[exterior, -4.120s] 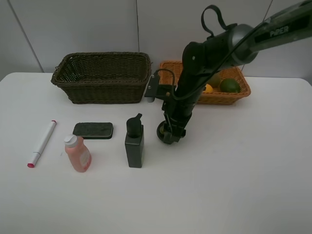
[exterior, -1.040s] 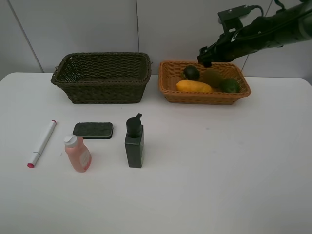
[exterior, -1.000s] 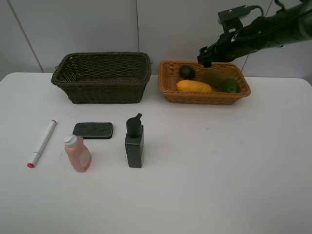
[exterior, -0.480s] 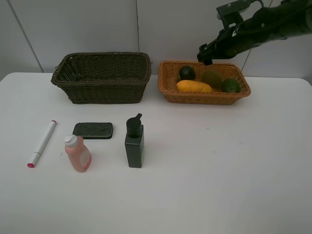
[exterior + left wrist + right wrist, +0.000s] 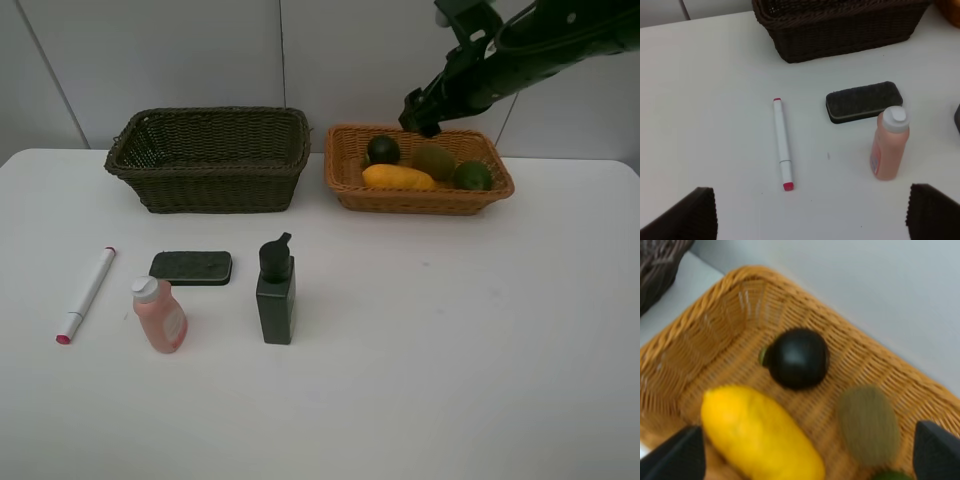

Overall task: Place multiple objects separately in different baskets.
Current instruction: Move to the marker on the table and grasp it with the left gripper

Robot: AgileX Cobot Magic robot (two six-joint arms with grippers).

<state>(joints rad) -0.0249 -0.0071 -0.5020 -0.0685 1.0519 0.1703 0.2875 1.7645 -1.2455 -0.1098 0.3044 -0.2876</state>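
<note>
The orange-tan basket [image 5: 420, 204] holds the yellow mango [image 5: 398, 177], dark mangosteen [image 5: 383, 149], brown kiwi [image 5: 434, 161] and green lime [image 5: 471, 176]. My right gripper [image 5: 418, 112] hangs open and empty above the basket's back edge; its wrist view shows the mangosteen [image 5: 796, 358], mango [image 5: 760, 435] and kiwi [image 5: 867, 422] below it. The dark basket [image 5: 210, 118] looks empty. The white marker [image 5: 86, 294], pink bottle [image 5: 160, 315], black eraser block [image 5: 191, 266] and black pump bottle [image 5: 275, 290] stand on the table. My left gripper [image 5: 810, 215] is open above the marker [image 5: 782, 145] and bottle [image 5: 888, 145].
The white table [image 5: 450, 340] runs to a grey wall behind the baskets. The eraser block [image 5: 864, 101] lies just in front of the dark basket [image 5: 840, 35]. The left arm does not show in the exterior view.
My right gripper carried the mangosteen from the table beside the pump bottle into the orange basket, let it go, and has risen a little. The table items have not moved.
</note>
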